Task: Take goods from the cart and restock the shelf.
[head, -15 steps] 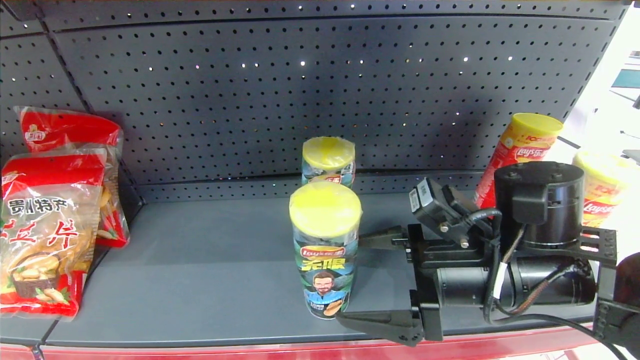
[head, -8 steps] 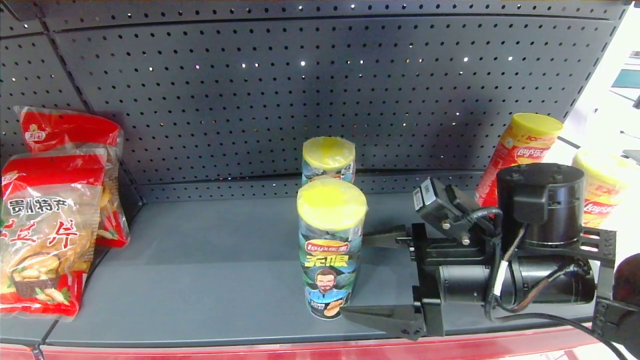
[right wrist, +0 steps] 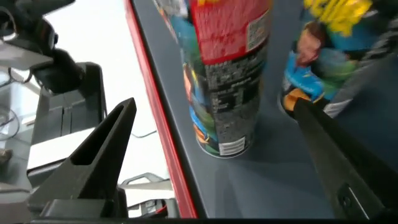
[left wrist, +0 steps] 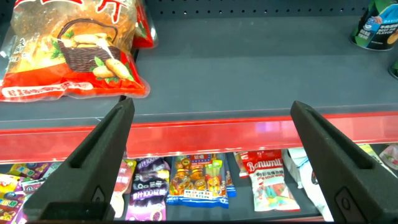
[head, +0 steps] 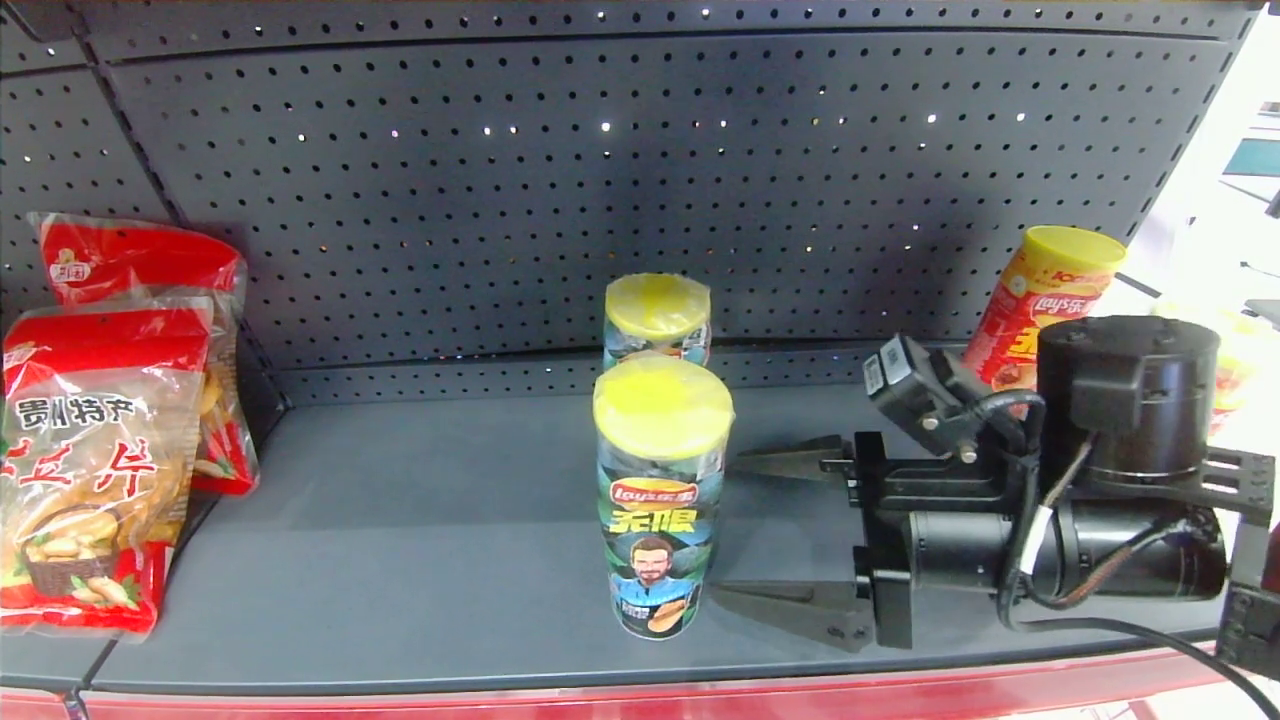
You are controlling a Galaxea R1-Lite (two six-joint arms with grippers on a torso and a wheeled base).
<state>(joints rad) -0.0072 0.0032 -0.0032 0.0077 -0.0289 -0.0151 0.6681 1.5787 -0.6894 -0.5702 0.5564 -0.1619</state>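
Observation:
A green chip can with a yellow lid [head: 660, 500] stands upright near the front of the grey shelf [head: 420, 540], with a second like it [head: 657, 318] right behind. My right gripper [head: 770, 535] hangs open just right of the front can, its fingertips clear of it. The right wrist view looks between the open fingers [right wrist: 118, 127] at the front can [right wrist: 227, 81] and the rear can [right wrist: 317, 68]. My left gripper [left wrist: 211, 106] is open and holds nothing, low in front of the shelf's red edge [left wrist: 205, 134].
Red snack bags [head: 95, 470] stand at the shelf's left end, also in the left wrist view [left wrist: 68, 50]. A red chip can [head: 1045, 300] leans at the back right. Packaged goods [left wrist: 199, 180] fill the lower shelf. Bare shelf lies between the bags and cans.
The front can shifted slightly right, then stayed put. My right gripper, open throughout, drew back to the right until its fingers no longer flank the can.

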